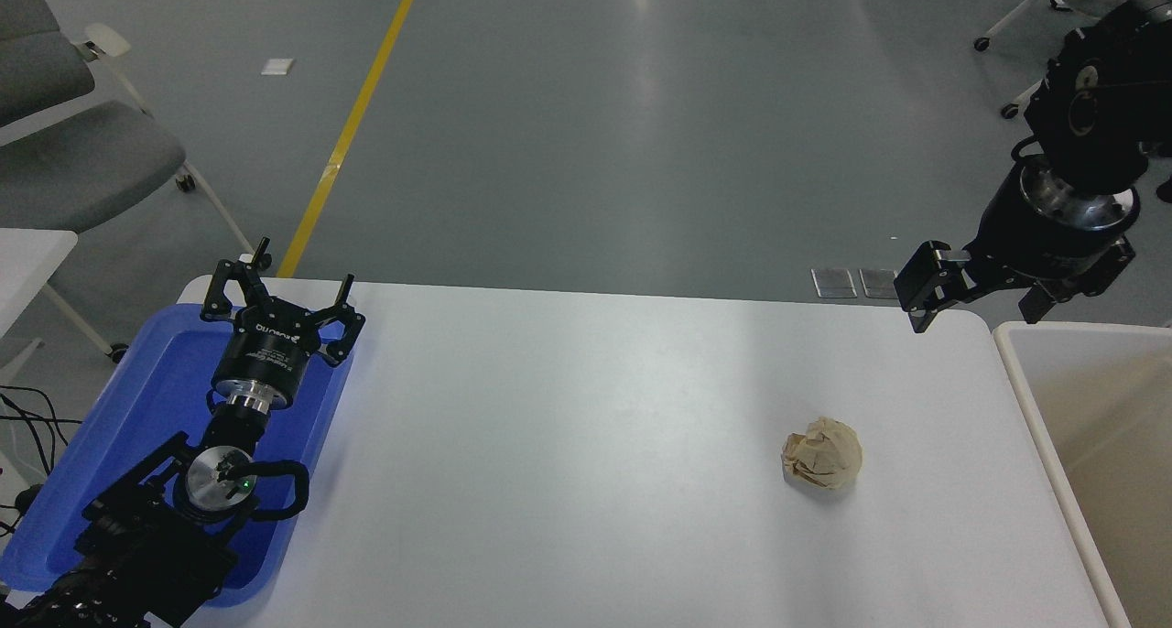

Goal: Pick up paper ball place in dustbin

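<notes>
The paper ball (822, 465), a crumpled tan wad, lies on the white table (568, 463) at the right. The dustbin (1035, 408) with a cream rim and beige inner walls stands against the table's right edge. My right gripper (975, 308) hangs open and empty above the table's far right corner, well behind and above the ball, by the bin's far corner. My left gripper (279, 285) is open and parked over the blue tray at the lower left.
A shallow blue tray (156, 381) lies at the table's left edge under the left arm. A grey chair (73, 152) stands on the floor at the far left. A yellow line (352, 124) crosses the grey floor beyond the table.
</notes>
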Robot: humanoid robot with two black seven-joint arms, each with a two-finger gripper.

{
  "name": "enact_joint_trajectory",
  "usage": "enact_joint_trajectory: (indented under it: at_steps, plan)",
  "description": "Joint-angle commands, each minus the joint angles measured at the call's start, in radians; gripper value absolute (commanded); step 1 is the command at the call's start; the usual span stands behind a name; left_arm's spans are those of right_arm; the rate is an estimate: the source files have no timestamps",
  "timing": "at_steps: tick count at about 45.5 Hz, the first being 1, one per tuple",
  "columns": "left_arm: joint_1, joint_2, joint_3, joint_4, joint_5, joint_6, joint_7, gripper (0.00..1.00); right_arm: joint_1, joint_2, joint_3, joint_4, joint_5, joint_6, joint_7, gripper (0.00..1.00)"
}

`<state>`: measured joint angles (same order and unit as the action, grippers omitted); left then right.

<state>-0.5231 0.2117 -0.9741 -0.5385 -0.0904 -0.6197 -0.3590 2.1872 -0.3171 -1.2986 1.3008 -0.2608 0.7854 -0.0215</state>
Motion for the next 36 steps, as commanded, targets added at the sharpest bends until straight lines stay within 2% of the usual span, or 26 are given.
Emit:
enact_joint_trajectory:
  at_steps: [1,36]
  plan:
    - [0.0,0.0,0.0,0.0,0.0,0.0,0.0,1.0,0.008,0.0,-0.001,0.0,0.0,0.0,0.0,1.0]
    - [0.0,0.0,-0.002,0.0,0.0,0.0,0.0,1.0,0.028,-0.002,0.019,0.0,0.026,0.0,0.0,1.0]
